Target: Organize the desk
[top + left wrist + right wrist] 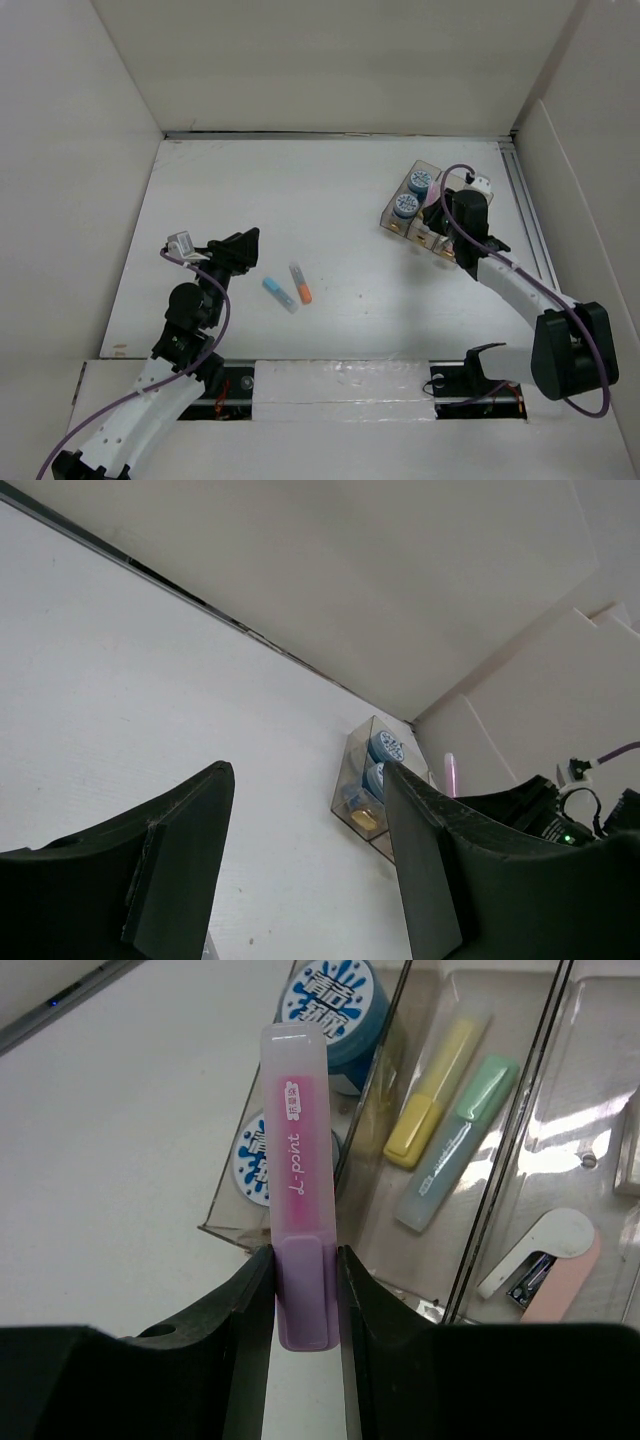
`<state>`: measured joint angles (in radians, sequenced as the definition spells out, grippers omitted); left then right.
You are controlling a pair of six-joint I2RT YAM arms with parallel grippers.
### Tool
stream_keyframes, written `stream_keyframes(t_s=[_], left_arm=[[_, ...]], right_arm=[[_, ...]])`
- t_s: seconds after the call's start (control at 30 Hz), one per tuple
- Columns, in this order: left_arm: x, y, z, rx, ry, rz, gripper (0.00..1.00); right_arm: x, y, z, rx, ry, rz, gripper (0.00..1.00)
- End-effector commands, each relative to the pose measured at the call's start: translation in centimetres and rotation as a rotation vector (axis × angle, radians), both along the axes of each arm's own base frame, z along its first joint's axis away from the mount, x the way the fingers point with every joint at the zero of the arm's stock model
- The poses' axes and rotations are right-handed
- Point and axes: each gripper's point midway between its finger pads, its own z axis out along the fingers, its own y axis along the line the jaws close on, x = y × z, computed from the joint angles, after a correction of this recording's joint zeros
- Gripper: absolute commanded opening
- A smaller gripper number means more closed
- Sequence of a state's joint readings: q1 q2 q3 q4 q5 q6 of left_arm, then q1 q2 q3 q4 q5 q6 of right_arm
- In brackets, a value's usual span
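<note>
The desk (330, 190) is a plain white tabletop between white walls. My right gripper (305, 1255) is shut on a pink highlighter (298, 1150) and holds it above the near edge of a clear three-compartment tray (500, 1190). In the top view this gripper (435, 235) hangs over the tray (425, 165) at the back right. A blue highlighter (279, 294) and an orange highlighter (301, 283) lie on the desk's middle. My left gripper (250, 240) is open and empty, just left of them. In its own view (308, 770) it points across the desk, with the tray in sight.
The tray holds two blue jars, a yellow highlighter (435, 1095), a green highlighter (450, 1150) and a pink-and-white stapler (545, 1260). White walls close in the desk on the left, back and right. A metal rail (530, 220) runs along the right edge.
</note>
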<state>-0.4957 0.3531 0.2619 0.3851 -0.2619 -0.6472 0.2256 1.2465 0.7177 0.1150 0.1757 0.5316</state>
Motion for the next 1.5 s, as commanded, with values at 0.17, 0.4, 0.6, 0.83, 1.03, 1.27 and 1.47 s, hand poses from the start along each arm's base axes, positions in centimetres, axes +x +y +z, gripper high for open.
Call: stream_keyframes(t_s=[0.17,0.4,0.6,0.83,1.03,1.27,1.47], left_arm=[[-0.3,0.0,3.0,-0.029,-0.077,-0.008,0.56],[-0.3,0.0,3.0,-0.027,-0.076,-0.008,0.56],[-0.3,0.0,2.9,-0.025,-0.072,-0.008,0.56],[-0.3,0.1,2.9,-0.027,-0.074,-0.002,0.56],[-0.2,0.1,2.8,-0.026,-0.071,0.001,0.56],[-0.1,0.4,2.7,-0.025,-0.069,0.017,0.55],[-0.3,0.6,2.9,-0.033,-0.076,0.026,0.55]], right_arm=[[0.8,-0.9,-0.5,0.079,0.009,-0.052,0.13],[0.7,-2.1,-1.0,0.088,0.005,-0.106,0.28],[0.9,-2.6,-0.5,0.081,-0.005,-0.114,0.54],[0.4,-1.3,3.6,0.077,-0.112,-0.040,0.49],[-2.1,8.7,4.4,-0.020,-0.181,0.285,0.00],[-7.9,22.8,-0.9,-0.144,-0.034,0.644,0.33],[-11.3,29.7,-4.1,-0.189,0.021,0.767,0.59]])
